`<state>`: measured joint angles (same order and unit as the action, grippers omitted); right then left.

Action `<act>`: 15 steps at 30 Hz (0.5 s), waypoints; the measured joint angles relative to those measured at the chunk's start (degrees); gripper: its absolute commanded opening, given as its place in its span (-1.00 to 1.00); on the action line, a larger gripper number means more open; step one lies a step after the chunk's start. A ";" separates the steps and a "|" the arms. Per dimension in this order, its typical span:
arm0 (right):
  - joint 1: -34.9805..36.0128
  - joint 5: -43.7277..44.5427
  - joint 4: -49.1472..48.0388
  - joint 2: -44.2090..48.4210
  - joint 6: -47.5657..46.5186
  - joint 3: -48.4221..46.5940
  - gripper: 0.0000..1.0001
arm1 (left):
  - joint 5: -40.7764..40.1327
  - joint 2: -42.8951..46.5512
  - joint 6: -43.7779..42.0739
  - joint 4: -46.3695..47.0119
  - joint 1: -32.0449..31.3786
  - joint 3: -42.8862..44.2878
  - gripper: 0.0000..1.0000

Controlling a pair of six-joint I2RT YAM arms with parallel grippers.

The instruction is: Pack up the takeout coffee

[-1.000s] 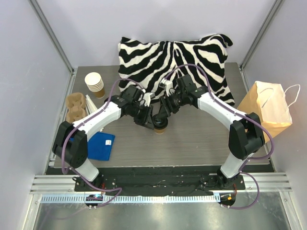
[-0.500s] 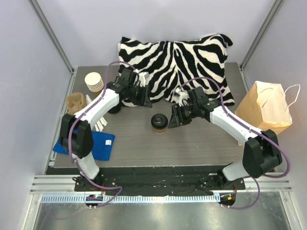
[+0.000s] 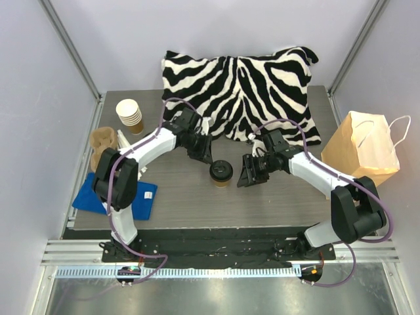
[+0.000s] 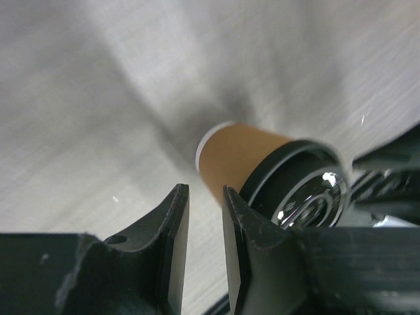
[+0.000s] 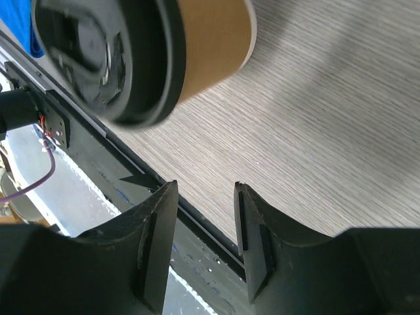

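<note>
The takeout coffee (image 3: 221,172), a small brown paper cup with a black lid, stands upright on the grey table, free of both grippers. My left gripper (image 3: 205,156) is just behind and left of it, jaws a narrow gap apart and empty. In the left wrist view the cup (image 4: 236,154) lies just beyond the gripper (image 4: 203,197), to its right. My right gripper (image 3: 246,176) is just right of the cup, open and empty. In the right wrist view the cup (image 5: 197,46) is above the gripper (image 5: 205,190), outside the jaws.
A brown paper bag (image 3: 364,147) with white handles stands at the right table edge. A zebra pillow (image 3: 243,85) fills the back. A stack of lidless cups (image 3: 130,115), a cardboard cup carrier (image 3: 104,141) and a blue cloth (image 3: 134,197) are on the left.
Both grippers were closed in around the cup a second ago. They have drawn off it; the left swung away to the back left and came back near. The cup stands alone.
</note>
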<state>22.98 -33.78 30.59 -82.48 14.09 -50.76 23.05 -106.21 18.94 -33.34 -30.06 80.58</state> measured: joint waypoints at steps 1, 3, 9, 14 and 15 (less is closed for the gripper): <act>-0.22 0.00 -0.02 0.00 0.11 0.26 -0.05 | 0.02 0.46 0.02 -0.20 -0.48 -1.01 -0.40; -0.42 -0.07 -0.15 0.20 0.35 0.74 -0.05 | 0.04 1.38 0.09 -0.44 -1.38 -2.91 -0.40; -0.61 -0.52 -0.20 1.27 1.14 2.10 -0.05 | 1.22 4.81 0.13 -1.51 -2.64 -7.50 -0.40; -0.61 -0.63 -1.25 1.07 1.16 2.27 -0.08 | 2.73 7.37 0.02 -1.64 -3.69 -9.22 -0.40; -0.61 -0.63 -1.55 0.70 1.16 2.05 -0.09 | 3.19 7.93 0.02 -1.62 -3.87 -9.68 -0.40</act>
<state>22.37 -34.41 29.04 -81.78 15.25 -48.71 26.24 -98.28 18.96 -34.96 -33.93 70.89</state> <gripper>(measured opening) 0.467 0.301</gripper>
